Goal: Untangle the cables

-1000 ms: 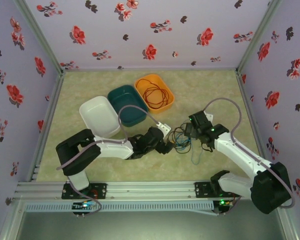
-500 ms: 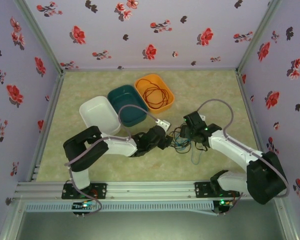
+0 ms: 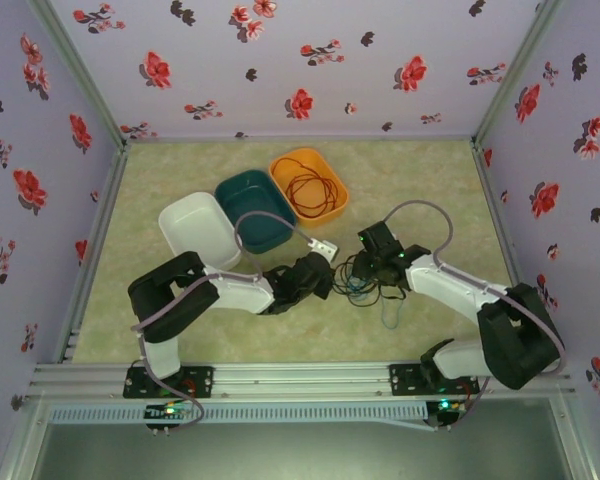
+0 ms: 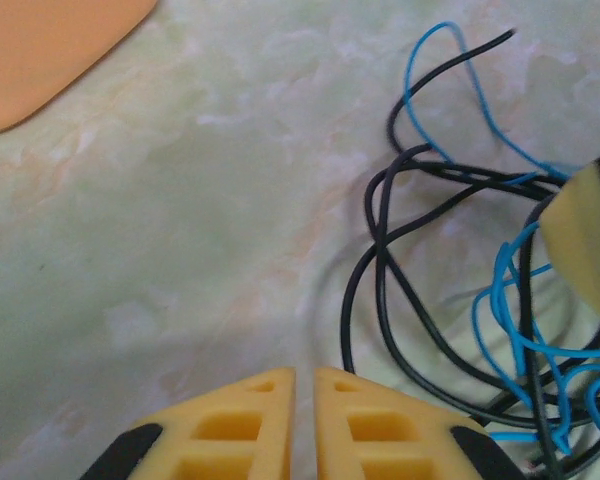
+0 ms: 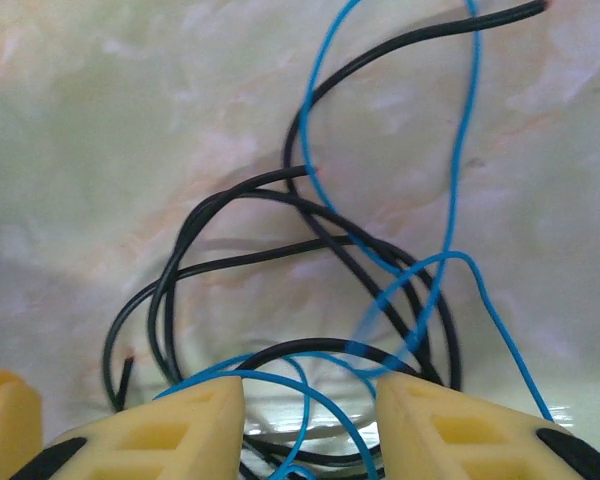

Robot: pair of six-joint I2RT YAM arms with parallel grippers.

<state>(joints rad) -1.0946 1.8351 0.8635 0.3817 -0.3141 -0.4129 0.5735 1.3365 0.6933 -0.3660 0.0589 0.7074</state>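
— Where are the cables now?
— The black and blue cables (image 3: 365, 285) lie in a loose tangle on the table (image 3: 430, 180), about in its middle and a little to the near side; the red-orange cable (image 3: 313, 190) lies coiled apart from them, inside the orange tray (image 3: 285, 160) on the far side.
— And the two claws?
— The right gripper (image 5: 310, 385) is at the right of the tangle, low over it; its fingers are spread, and blue and black loops pass through the gap between them. The left gripper (image 4: 304, 372) is at the left of the tangle; its fingers are pressed together, with only a thin slit between; one black strand runs up to the tip of one finger, but whether it is pinched I cannot tell.
— What else stands on the table?
— A teal tray (image 3: 255, 212) just left of the orange one; a white tray (image 3: 195, 235) further left and nearer; all three are to the far left of the tangle.
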